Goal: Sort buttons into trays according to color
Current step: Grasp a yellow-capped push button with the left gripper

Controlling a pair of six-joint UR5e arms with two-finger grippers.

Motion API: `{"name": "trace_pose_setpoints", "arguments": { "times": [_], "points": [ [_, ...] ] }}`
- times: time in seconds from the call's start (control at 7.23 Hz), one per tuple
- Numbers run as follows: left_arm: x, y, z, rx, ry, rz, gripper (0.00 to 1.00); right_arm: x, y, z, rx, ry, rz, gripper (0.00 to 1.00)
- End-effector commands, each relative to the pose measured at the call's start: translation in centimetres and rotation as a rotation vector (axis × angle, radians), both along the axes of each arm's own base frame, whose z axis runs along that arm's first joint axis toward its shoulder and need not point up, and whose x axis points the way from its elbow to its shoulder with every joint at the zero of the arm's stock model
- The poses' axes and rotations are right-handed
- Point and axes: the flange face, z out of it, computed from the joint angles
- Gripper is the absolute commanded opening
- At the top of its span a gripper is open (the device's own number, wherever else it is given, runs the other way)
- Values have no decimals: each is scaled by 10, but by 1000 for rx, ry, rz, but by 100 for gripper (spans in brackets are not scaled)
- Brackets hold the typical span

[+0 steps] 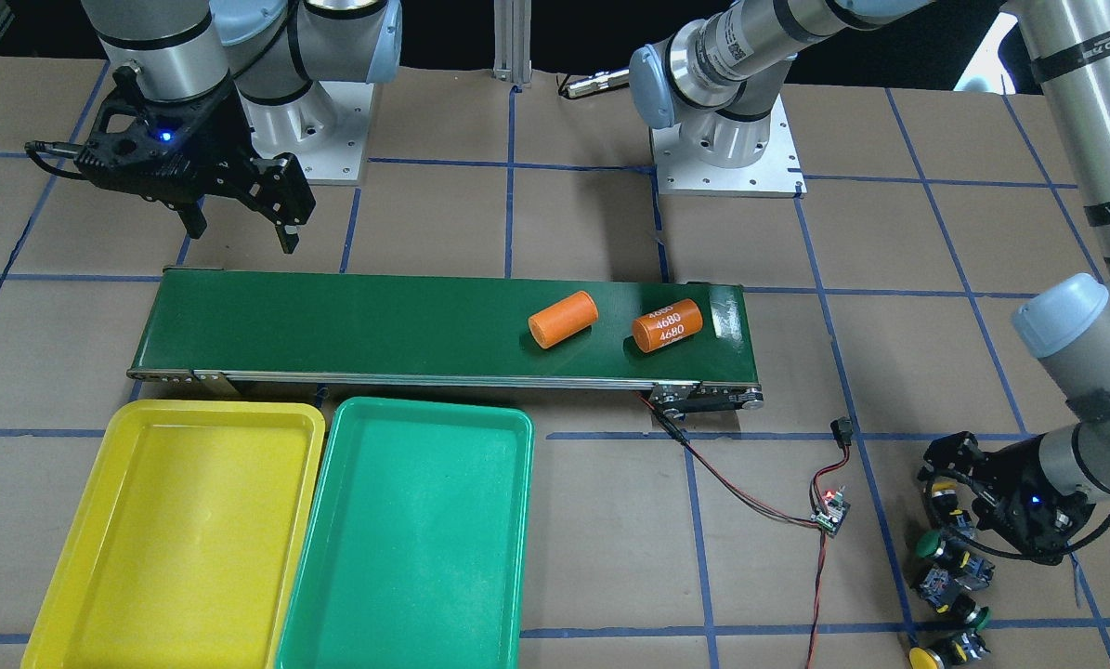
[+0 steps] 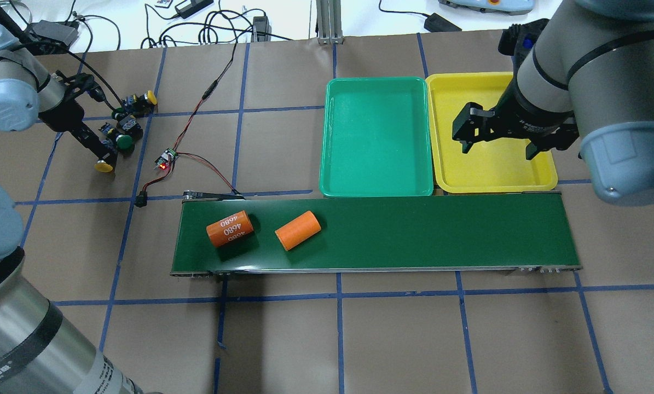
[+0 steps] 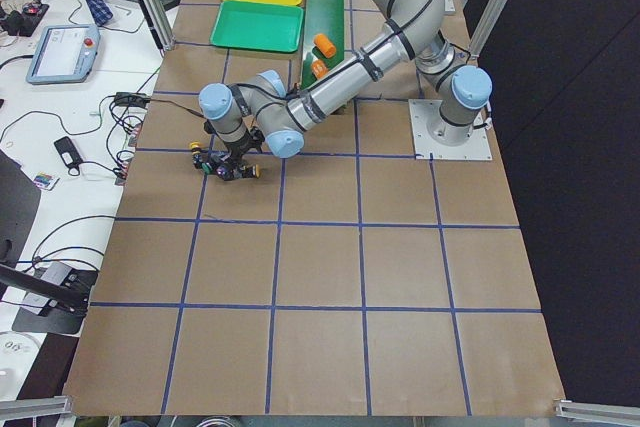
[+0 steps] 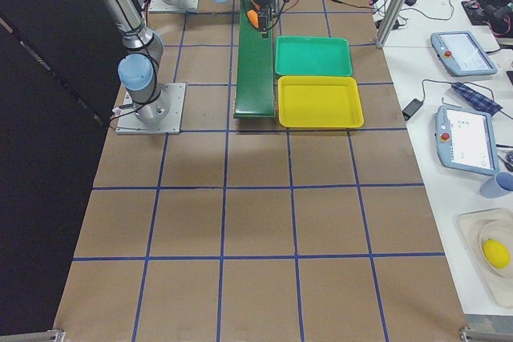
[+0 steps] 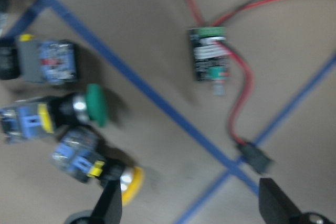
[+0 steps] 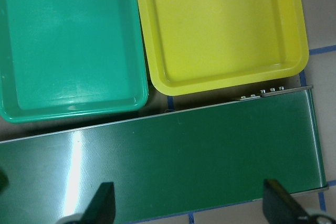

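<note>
Four buttons lie in a cluster at the table's left end: a yellow one (image 2: 150, 97), two green ones (image 2: 117, 115) (image 2: 124, 143), and a yellow one (image 2: 104, 166). My left gripper (image 2: 101, 153) hovers over them, open and empty. In the left wrist view a green button (image 5: 96, 105) and a yellow button (image 5: 131, 184) lie beside its left finger (image 5: 111, 203). The teal-green tray (image 2: 378, 137) and the yellow tray (image 2: 491, 169) sit side by side, both empty. My right gripper (image 2: 496, 151) is open and empty above the conveyor belt beside the yellow tray.
A long dark green conveyor belt (image 2: 414, 235) lies in front of the trays and carries two orange cylinders (image 2: 230, 228) (image 2: 297, 230), one printed "4680". A small circuit board (image 2: 166, 159) with red and black wires lies just right of the buttons.
</note>
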Motion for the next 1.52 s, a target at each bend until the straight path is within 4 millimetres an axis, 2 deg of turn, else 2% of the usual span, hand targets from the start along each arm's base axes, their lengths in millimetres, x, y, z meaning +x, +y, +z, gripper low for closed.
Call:
{"name": "trace_pose_setpoints", "arguments": {
  "times": [0.0, 0.14, 0.28, 0.41, 0.55, 0.69, 0.83, 1.11, 1.24, 1.38],
  "points": [
    [7, -2, -17, 1, 2, 8, 95, -1, 10, -23, 45, 6, 0, 100],
    [8, -3, -25, 1, 14, 3, 85, 0, 15, -21, 36, -1, -1, 100],
    [13, -2, -30, 4, 12, 10, 32, 1, 16, -20, 32, -6, -5, 100],
    [13, -1, -24, 1, -2, 21, 0, 1, 16, -19, 31, -5, 0, 100],
    [9, 0, -10, -4, -8, 30, 0, 0, 16, -20, 33, -2, 1, 100],
    [-1, 9, 6, 8, -11, 98, 0, 0, 16, -21, 37, -1, 1, 100],
    [-18, 28, 34, 37, 0, 194, 0, 0, 16, -21, 34, -2, -1, 100],
    [-59, 88, 71, 58, 14, 377, 0, 1, 17, -23, 40, -14, -15, 100],
    [-98, 115, 92, 56, -6, 471, 0, 2, 19, -17, 28, -20, -22, 100],
    [-150, 144, 115, 49, -23, 550, 0, 3, 16, -14, 12, -16, -19, 100]
  ]
}}
